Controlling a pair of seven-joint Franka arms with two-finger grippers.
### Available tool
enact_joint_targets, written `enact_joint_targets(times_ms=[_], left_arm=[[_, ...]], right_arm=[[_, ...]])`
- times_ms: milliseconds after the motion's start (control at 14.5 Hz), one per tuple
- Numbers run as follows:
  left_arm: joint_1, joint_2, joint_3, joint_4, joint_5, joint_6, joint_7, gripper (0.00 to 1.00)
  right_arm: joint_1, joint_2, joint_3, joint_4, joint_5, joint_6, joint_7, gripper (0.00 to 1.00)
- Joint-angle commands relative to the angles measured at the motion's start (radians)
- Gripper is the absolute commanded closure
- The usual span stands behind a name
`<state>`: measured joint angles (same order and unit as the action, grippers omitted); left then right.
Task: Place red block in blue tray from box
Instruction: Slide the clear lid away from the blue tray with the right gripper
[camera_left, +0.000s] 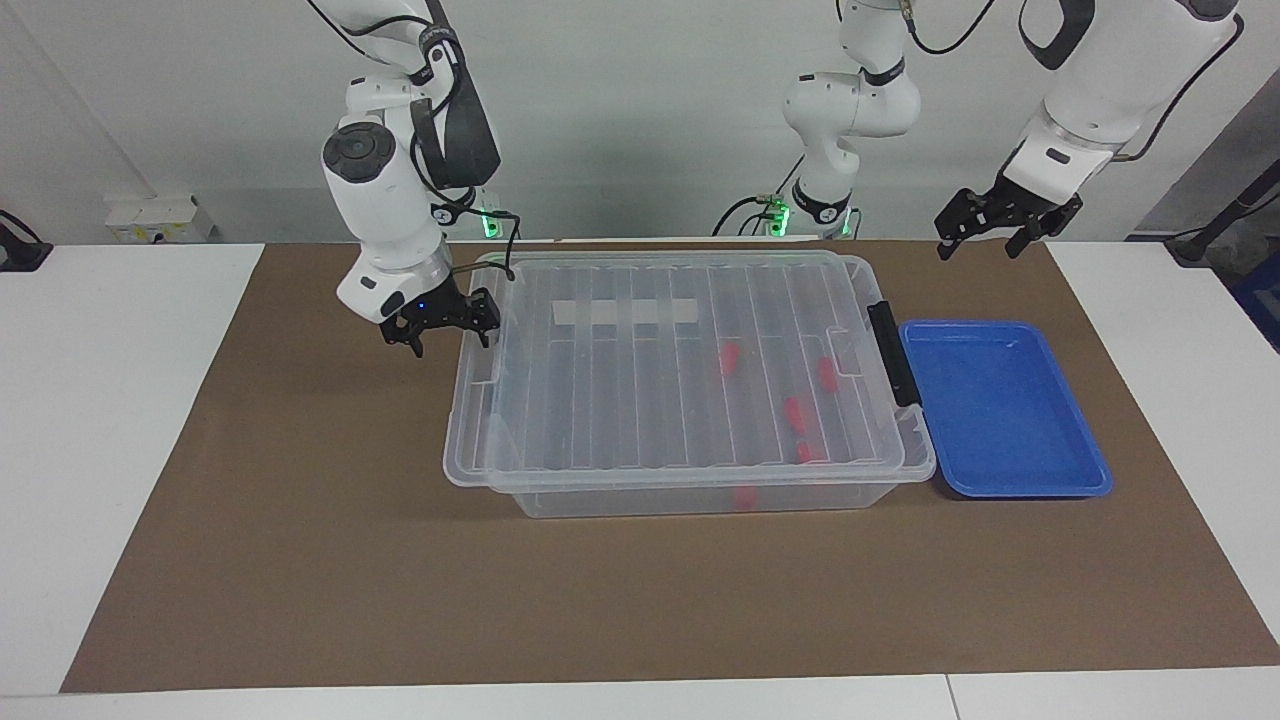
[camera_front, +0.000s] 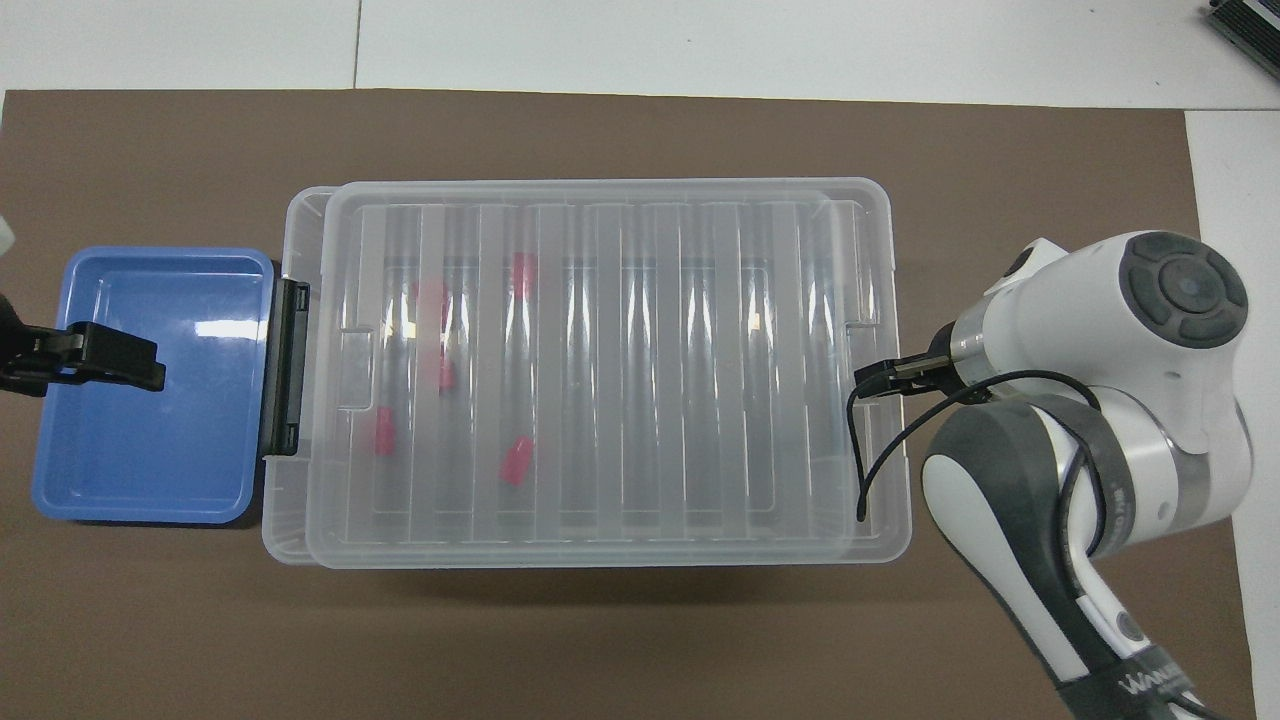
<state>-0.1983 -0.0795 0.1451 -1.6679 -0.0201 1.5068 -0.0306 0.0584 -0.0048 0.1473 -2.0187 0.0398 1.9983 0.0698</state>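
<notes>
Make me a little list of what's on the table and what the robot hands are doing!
box: clear bin on the brown mat, ribbed lid on it
red blocks: several inside the box, toward the left arm's end, e.g.
blue tray: beside the box's black latch, nothing in it
right end effector: open, at the box's unlatched end
left end effector: open, raised, waiting by the tray

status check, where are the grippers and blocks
Right gripper open, low at box end. Left gripper open, raised over blue tray. Red blocks inside box, lid on top.
</notes>
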Motion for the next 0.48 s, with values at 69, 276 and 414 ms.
enact_joint_targets(times_ms=[69,276,414], left_arm=[[0.008,-0.005,-0.001,0.007,-0.006,0.003,0.006,0.00],[0.010,-0.005,-0.001,0.005,-0.006,0.003,0.006,0.00],[0.008,-0.005,-0.002,0.007,-0.006,0.003,0.006,0.00]], right_arm=[[-0.012,-0.015,-0.008,-0.020,0.023,0.020,-0.053,0.00],[-0.019,-0.017,-0.018,-0.021,0.005,0.014,-0.071,0.00],[-0.020,-0.017,-0.026,-0.022,-0.009,0.005,-0.090,0.00]])
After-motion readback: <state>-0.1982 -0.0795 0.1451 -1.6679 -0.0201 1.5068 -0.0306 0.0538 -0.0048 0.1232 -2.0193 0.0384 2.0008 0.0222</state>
